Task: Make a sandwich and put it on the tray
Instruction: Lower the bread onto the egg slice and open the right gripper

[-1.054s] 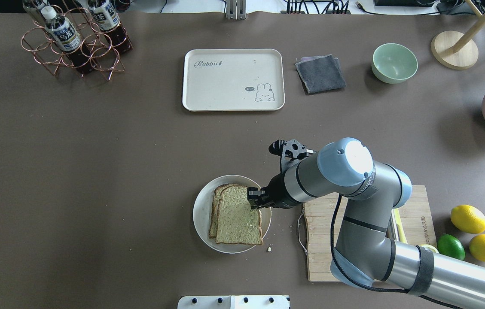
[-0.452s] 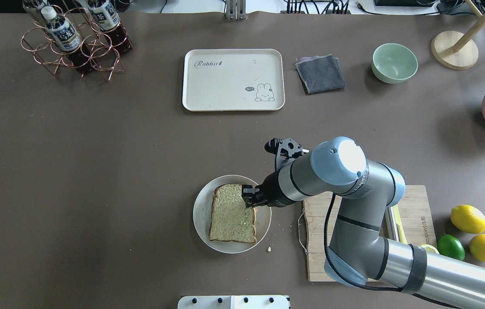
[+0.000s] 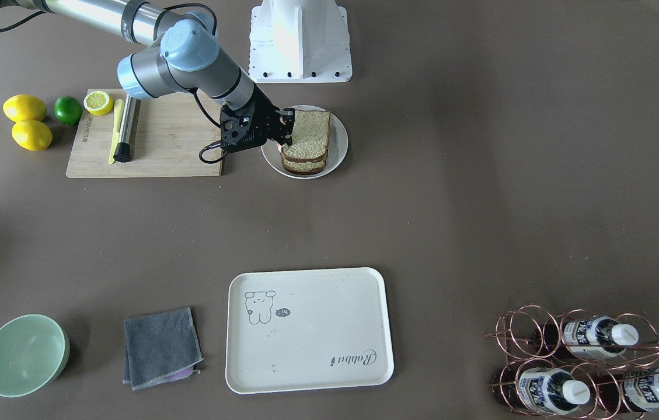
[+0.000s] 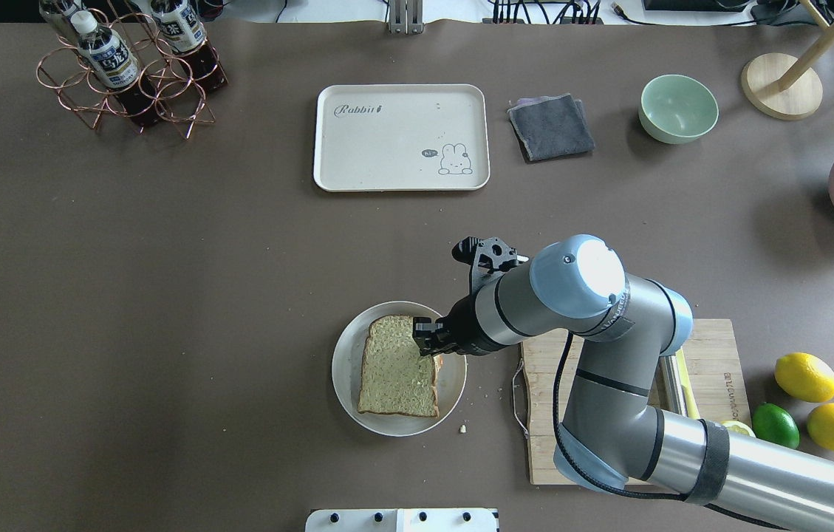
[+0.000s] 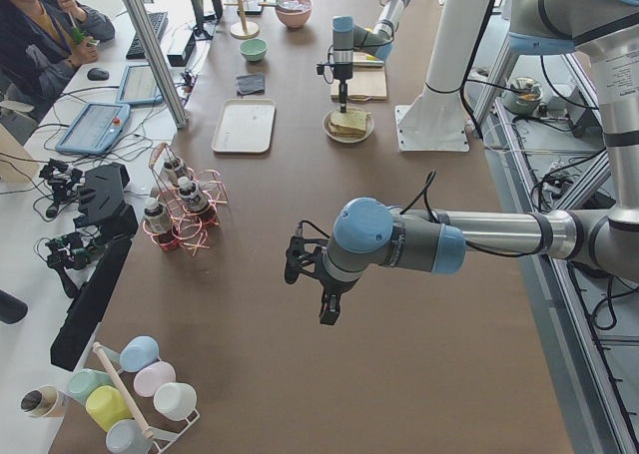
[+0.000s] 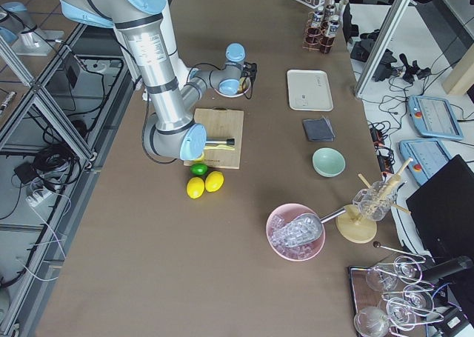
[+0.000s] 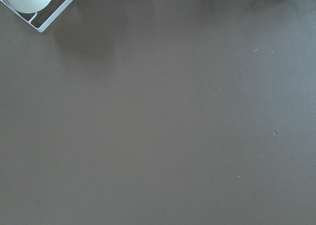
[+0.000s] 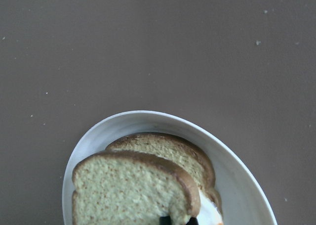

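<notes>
My top slice [image 4: 396,367] has slid square over the lower slice [image 3: 304,167] on the plate [image 4: 343,369]; my right hand [image 4: 428,346] pinches its crust edge.

overhead: behind robot, facing forward and down on table [image 4: 165,295] | front: opposite side, steeply down (left-right mirrored) | side views: table ends, far back, looking along it | left wrist: close over table | right wrist: close above plate [image 8: 237,173] | overhead+front share tray [image 4: 401,137], sandwich [image 4: 396,373]; plate in all but left wrist

Long brown table [image 4: 165,295], aluminium posts [image 5: 150,45] alongside, grey floor [image 5: 609,424] beyond, soft even light.
</notes>
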You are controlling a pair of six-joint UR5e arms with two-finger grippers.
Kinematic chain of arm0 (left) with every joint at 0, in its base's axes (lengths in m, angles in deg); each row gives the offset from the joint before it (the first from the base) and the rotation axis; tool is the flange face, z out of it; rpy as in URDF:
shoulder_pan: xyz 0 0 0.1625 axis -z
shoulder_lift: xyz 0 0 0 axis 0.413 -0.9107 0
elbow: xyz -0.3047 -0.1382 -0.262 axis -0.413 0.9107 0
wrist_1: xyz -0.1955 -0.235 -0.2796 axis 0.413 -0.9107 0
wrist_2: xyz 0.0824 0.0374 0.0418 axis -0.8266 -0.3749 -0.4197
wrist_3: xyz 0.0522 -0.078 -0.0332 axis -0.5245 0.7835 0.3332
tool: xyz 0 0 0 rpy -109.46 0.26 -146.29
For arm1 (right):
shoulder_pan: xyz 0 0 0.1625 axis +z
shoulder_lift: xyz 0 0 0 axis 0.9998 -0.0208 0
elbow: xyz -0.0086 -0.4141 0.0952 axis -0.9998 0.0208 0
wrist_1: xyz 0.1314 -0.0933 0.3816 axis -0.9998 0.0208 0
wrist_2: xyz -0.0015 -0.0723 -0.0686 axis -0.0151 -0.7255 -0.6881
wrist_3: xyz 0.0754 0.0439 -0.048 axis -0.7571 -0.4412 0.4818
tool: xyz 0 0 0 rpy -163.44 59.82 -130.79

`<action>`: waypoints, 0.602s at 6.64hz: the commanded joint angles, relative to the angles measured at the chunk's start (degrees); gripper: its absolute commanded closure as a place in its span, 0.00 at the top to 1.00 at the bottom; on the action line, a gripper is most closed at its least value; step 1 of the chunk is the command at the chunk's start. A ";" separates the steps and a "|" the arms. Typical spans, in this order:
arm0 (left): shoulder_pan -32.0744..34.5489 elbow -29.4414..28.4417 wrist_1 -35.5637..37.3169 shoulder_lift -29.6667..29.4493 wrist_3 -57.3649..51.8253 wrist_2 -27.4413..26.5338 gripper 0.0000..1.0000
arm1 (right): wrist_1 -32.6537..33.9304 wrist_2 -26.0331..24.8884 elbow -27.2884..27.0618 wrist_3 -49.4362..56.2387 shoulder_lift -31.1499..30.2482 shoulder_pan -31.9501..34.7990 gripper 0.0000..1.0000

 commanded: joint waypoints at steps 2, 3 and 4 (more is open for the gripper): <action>-0.60 0.06 -0.18 -0.52 4.82 1.74 0.98 | 0.08 -0.75 -1.17 -0.41 -0.54 0.85 1.00; -4.52 0.33 -2.88 -0.61 7.39 2.19 0.98 | 0.34 -0.66 -2.65 -0.59 -2.63 1.72 1.00; -9.35 1.29 -8.04 -0.87 18.64 2.20 0.98 | 0.60 -0.31 -5.02 -0.59 -4.82 3.13 1.00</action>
